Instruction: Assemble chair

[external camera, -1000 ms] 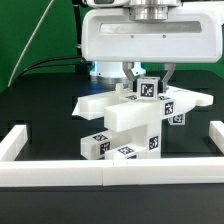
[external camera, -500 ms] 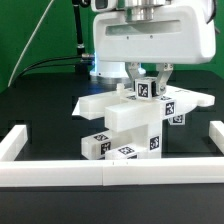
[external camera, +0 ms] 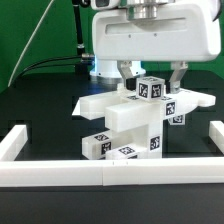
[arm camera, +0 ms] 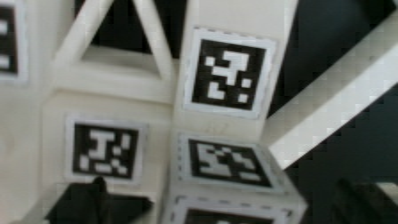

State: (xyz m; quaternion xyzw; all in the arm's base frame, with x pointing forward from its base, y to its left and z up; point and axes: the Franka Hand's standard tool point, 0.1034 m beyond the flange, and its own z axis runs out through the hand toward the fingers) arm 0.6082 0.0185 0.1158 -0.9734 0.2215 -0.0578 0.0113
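Table (external camera: 40, 110): black top. A low white rail (external camera: 60, 176) borders it at the front and at both sides.

Gripper (external camera: 150, 78): wide white body hanging over the middle of the table, directly above the work. Pointing straight down.

Chair (external camera: 120, 118): partly built, standing mid-table inside the rail and well apart from it. White blocky pieces are stacked and joined. A broad flat panel lies level, with its long axis running from the exterior view's left to the exterior view's right. Beneath it, a thicker stepped part comes down toward the front and the exterior view's left. More parts are clearly wanted, so I judge the job only partway done.

Block (external camera: 150, 89): small, sitting upright on top of the chair, tagged face toward the exterior camera. Roughly cubic, so no long axis worth noting.

Fingers (external camera: 122, 74): spread wide, one on each side of the block, with a gap showing on both sides. They grasp nothing. In the wrist view their dark tips frame the white pieces without touching.

Tags (arm camera: 231, 70): black-and-white squares, blurred up close.

Step, as I read it: work on the top block. The next move calls for either a clean vertical lift without brushing the block or a square closing on its side faces. A sideways nudge could unseat it.
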